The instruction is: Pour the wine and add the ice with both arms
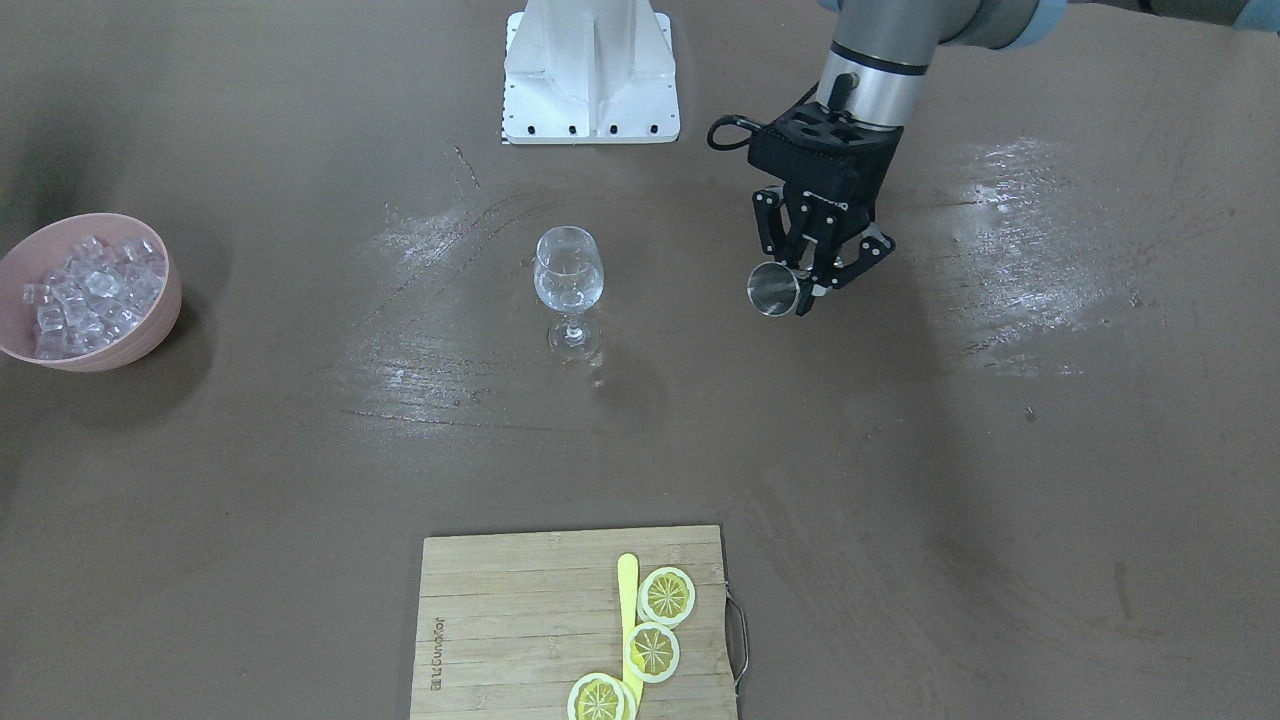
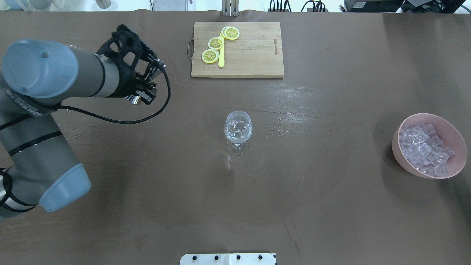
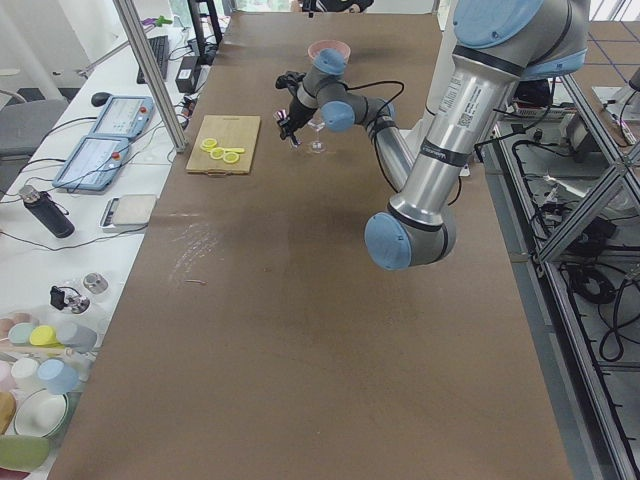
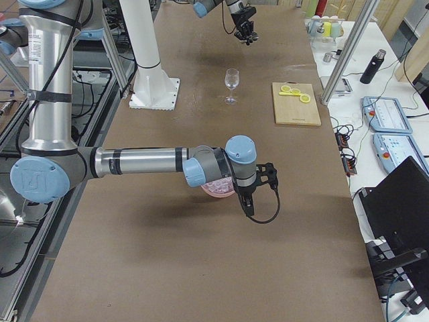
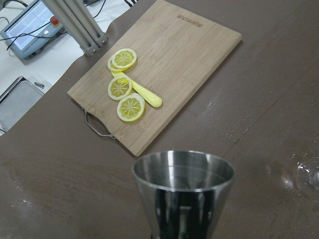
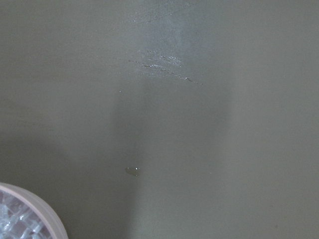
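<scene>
The left hand (image 1: pixel 806 289) gripped a steel jigger (image 1: pixel 773 290) well apart from the wine glass (image 1: pixel 568 270); tipping early could spill onto the worktop (image 1: pixel 900 450). Whether the right hand (image 4: pixel 249 208) was open couldn't be told.

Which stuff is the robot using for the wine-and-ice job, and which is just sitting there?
For the job: wine glass, metal cup, ice, pink bowl.
Just lying about: cutting board, lemon slices, yellow utensil.
</scene>
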Controlling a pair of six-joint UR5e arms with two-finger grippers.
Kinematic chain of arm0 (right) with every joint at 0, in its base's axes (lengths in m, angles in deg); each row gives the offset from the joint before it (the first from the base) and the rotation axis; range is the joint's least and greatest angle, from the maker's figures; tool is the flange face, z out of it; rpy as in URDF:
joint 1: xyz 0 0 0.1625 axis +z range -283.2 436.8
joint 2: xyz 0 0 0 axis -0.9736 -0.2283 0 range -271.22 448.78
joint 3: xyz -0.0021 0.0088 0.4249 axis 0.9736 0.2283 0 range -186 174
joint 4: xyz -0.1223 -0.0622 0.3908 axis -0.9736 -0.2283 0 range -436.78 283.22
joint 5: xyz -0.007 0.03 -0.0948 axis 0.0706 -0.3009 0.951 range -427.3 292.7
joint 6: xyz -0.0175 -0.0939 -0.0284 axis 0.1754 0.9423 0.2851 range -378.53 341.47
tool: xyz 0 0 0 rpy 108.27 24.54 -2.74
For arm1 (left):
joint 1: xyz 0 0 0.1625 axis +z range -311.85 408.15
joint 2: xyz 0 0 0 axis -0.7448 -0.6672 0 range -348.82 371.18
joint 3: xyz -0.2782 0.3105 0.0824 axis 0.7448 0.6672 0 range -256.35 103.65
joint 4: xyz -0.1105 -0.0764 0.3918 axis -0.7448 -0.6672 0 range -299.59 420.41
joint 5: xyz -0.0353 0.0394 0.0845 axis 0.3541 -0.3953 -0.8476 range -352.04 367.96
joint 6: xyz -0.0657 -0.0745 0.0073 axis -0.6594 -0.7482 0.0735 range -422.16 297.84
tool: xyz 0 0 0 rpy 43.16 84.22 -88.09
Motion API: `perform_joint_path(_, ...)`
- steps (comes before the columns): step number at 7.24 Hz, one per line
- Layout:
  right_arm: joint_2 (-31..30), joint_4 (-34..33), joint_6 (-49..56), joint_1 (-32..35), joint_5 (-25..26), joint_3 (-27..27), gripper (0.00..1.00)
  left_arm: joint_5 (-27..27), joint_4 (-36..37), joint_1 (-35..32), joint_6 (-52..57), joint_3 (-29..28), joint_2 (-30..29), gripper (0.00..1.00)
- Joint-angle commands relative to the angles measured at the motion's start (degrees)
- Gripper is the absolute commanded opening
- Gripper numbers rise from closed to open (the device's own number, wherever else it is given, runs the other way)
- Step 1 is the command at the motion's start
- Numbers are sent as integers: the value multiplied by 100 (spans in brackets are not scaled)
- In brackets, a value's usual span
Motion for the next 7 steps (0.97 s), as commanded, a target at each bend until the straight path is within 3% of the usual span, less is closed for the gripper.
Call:
perform_joint_path(1,-7,12,-571,-154,-115,-306,100,262,-1282,-251,-727,-107,1005,0)
perform_joint_path(4,-25,12,-1803,-822,-80,-974,100,341,-3874,-252,-2016,-993,1949,0)
perform_joint_path(6,-77,12,-1832,-850,-71,-1037,100,315,-6120,-252,-2922,-1887,2275,0)
perform_joint_path(7,-77,12,-1823,-850,-71,-1037,100,202,-6811,-260,-3161,-2110,2276,0)
